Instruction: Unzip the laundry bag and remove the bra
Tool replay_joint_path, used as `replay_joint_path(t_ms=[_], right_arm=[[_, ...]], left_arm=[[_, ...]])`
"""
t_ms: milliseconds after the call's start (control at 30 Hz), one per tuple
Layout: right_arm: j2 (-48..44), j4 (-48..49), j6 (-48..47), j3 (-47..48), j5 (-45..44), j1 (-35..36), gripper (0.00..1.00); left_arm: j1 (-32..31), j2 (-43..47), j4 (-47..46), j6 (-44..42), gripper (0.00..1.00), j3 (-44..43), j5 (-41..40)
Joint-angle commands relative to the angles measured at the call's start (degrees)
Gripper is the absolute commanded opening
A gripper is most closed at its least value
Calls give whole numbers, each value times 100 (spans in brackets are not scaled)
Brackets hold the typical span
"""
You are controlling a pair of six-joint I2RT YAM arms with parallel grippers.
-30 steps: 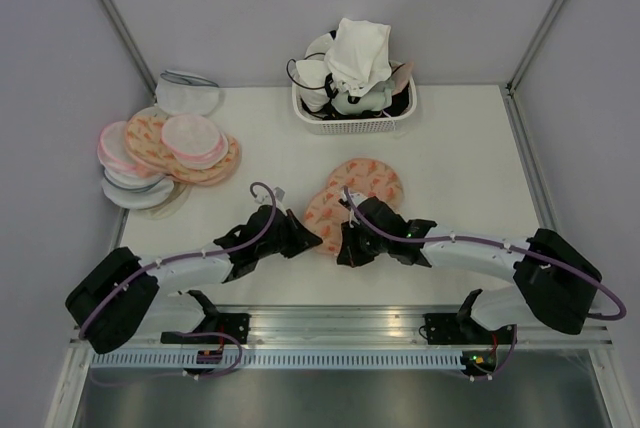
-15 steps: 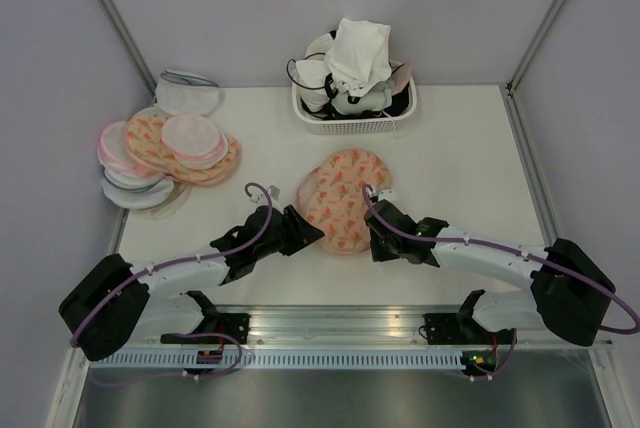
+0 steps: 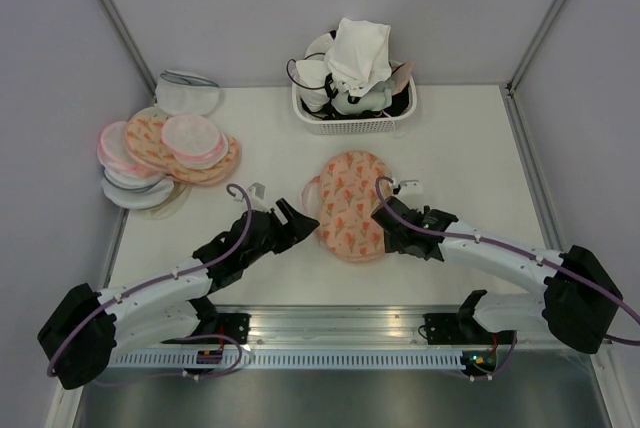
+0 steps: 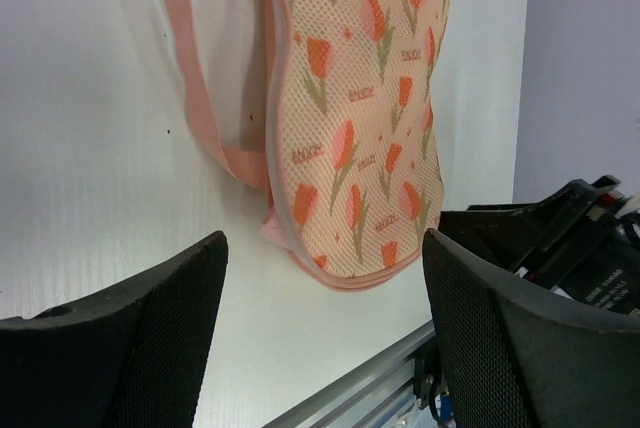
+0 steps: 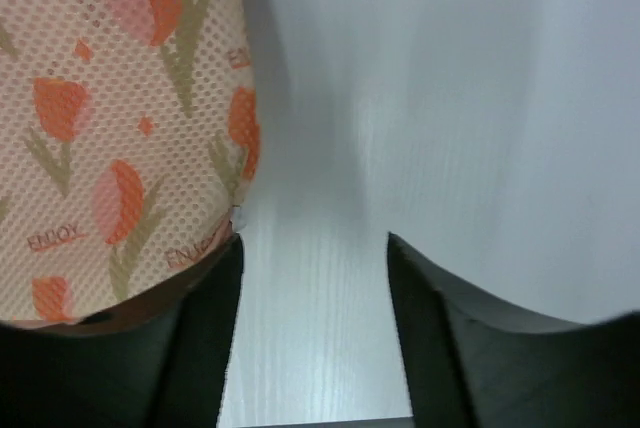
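Working outward from the near edge, the left gripper [image 3: 292,220] sits just left of the laundry bag [image 3: 352,206] with its jaws spread wide and nothing between them. Its wrist view shows the printed mesh lying ahead of the fingers [image 4: 150,338] and apart from them, with a pink band [image 4: 205,98] looping out along the bag's left side. The right gripper [image 3: 388,235] is at the bag's near right edge, jaws likewise apart over bare table [image 5: 330,98], the rim of the bag touching or just beside one finger. A small pale tab [image 5: 238,216] on that rim may be the zip pull, though it is too small to be sure. The bag lies flat in the middle of the table between the two grippers. The bra is not in sight and is probably inside, and I cannot tell whether the pink band is zip edging or a strap. To unzip cleanly, one gripper should pin the fabric beside the zip's closed end while the other pinches the pull and follows the curved edge low, so the mesh neither bunches nor slides. Farther off, well apart, lie the pile of pouches [image 3: 165,153] and the basket [image 3: 350,126] of garments.
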State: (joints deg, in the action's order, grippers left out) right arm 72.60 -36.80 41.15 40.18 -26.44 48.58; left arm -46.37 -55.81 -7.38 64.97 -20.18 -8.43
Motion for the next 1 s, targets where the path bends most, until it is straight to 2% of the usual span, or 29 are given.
replay_joint_path(t_ms=[0, 33, 100, 233, 300, 500, 633, 767, 967], right_arm=[[-378, -583, 35, 472, -696, -15, 68], [-456, -574, -62, 525, -644, -15, 74], [-510, -461, -396, 683, -267, -15, 76], [-440, 47, -897, 929, 541, 55, 76], [-238, 338, -1116, 1174, 928, 134, 75], [1018, 717, -1372, 2238, 903, 644, 74], [1948, 779, -1373, 2827, 720, 749, 67], [2618, 665, -1241, 3407, 307, 785, 55], [3400, 683, -1100, 3908, 156, 899, 53]], left_arm=[[-12, 141, -148, -563, 82, 155, -336], [-12, 123, -289, -677, 82, 164, -292], [-12, 27, -282, -775, 83, 94, -300], [-4, 140, -62, -688, 82, 102, -414], [-4, 472, 60, -582, 82, 233, -536], [-4, 1423, 622, -406, 82, 436, -862], [-12, 1985, 1045, -240, 81, 542, -1012], [-4, 2136, 1080, -116, 81, 682, -995], [-4, 2162, 1098, -55, 81, 744, -950]])
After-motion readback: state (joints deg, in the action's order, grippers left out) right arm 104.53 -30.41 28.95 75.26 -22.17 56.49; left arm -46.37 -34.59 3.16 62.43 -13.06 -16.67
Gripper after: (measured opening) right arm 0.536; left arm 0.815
